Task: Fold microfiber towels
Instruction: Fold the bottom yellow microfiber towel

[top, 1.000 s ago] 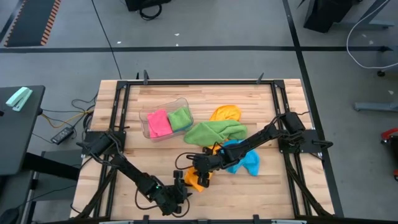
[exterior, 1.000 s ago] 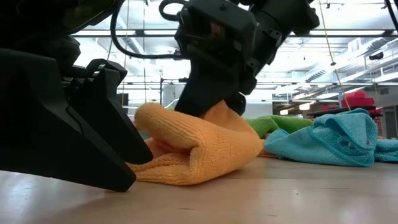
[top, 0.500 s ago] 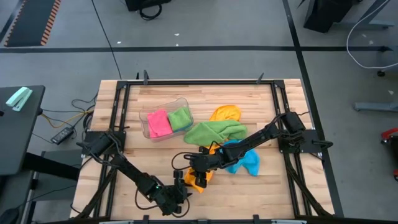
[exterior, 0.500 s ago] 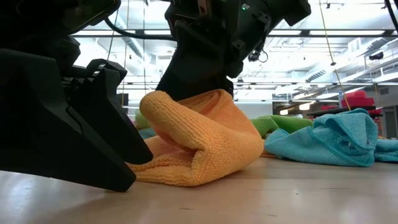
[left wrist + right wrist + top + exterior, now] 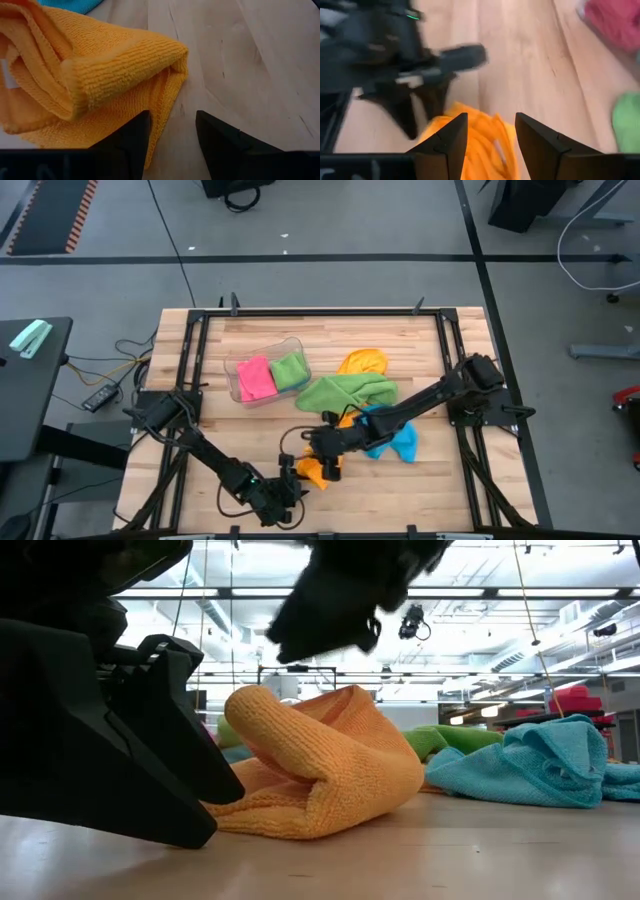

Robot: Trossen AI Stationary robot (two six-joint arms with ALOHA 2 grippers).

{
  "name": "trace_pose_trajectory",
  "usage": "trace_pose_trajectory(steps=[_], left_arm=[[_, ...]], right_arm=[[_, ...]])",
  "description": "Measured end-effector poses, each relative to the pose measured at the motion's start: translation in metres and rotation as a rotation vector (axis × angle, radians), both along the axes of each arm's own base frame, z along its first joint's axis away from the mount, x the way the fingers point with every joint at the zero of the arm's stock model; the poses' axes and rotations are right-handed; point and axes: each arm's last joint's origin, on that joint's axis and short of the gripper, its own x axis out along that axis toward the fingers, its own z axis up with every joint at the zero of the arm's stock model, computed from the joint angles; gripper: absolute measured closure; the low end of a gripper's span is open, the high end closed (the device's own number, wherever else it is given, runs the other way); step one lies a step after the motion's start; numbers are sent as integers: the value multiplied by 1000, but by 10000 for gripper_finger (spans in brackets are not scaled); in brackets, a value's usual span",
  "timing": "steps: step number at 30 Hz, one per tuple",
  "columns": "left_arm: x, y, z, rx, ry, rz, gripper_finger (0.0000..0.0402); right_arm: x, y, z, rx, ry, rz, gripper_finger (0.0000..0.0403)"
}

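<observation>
Presently, half-folded orange microfiber towel: unheld between open left gripper and open right gripper; unfolding is risked.

Wooden table: orange towel, blue towel, green towel, clear tub.

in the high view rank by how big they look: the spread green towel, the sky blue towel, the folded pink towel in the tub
1. Spread green microfiber towel, clearly the largest patch.
2. Crumpled sky blue microfiber towel; the right arm crosses part of it, so its full extent is unsure.
3. Folded pink microfiber towel in the clear plastic tub, smallest.
</observation>
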Motion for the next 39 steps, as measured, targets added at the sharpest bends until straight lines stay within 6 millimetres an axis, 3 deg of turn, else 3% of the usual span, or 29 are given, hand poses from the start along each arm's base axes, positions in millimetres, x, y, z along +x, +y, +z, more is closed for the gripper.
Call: trace_pose_trajectory(steps=[5,12,18,26,39], left_arm=[[0,0,0,1,0,-1,230],[0,0,0,-1,-2,-1,230],[1,1,0,-3,-2,3,230],[1,1,0,-3,-3,3,230],[1,1,0,-2,-3,2,230]], right_arm=[[-15,25,-2,-198,16,161,228],[-28,47,-10,-477,5,183,228],[-31,50,-15,-553,31,230,228],[-27,57,-43,-591,85,325,228],[-27,57,-42,-763,80,400,221]])
